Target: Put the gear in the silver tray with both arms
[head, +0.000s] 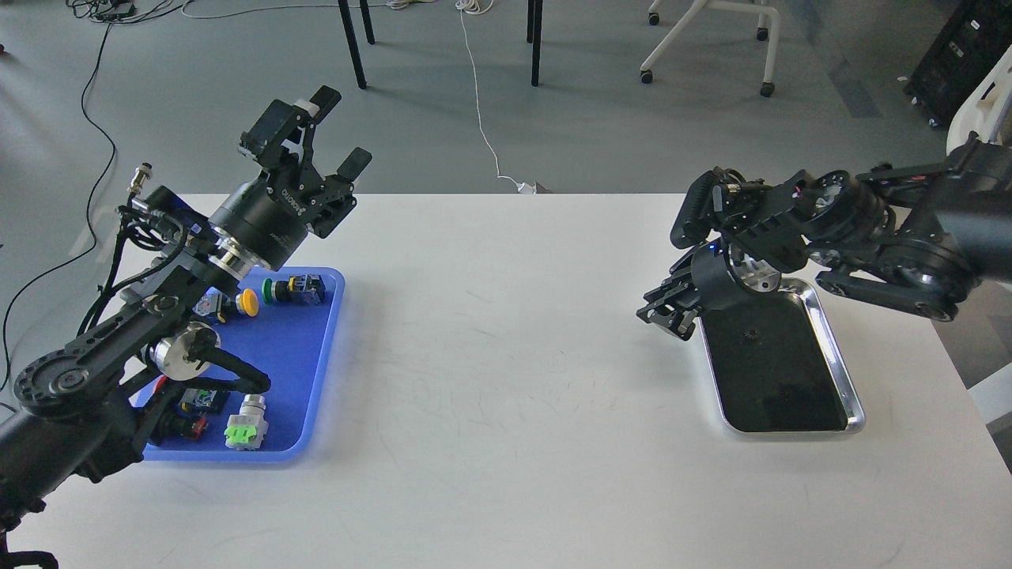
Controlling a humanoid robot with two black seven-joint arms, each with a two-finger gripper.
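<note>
The silver tray [838, 356] lies on the white table at the right, its long side running away from me. A small dark gear [751, 333] lies on its dark bottom near the far end. My right gripper [668, 316] hangs just off the tray's far left corner, pointing down and left. Its fingers are nearly closed with nothing between them. My left gripper [336, 133] is raised above the far edge of the blue tray [316, 379], open and empty.
The blue tray at the left holds several push buttons and switches, among them a yellow one [247, 302], a green one [270, 290] and a white and green one [247, 425]. Chair and table legs stand on the floor beyond the table.
</note>
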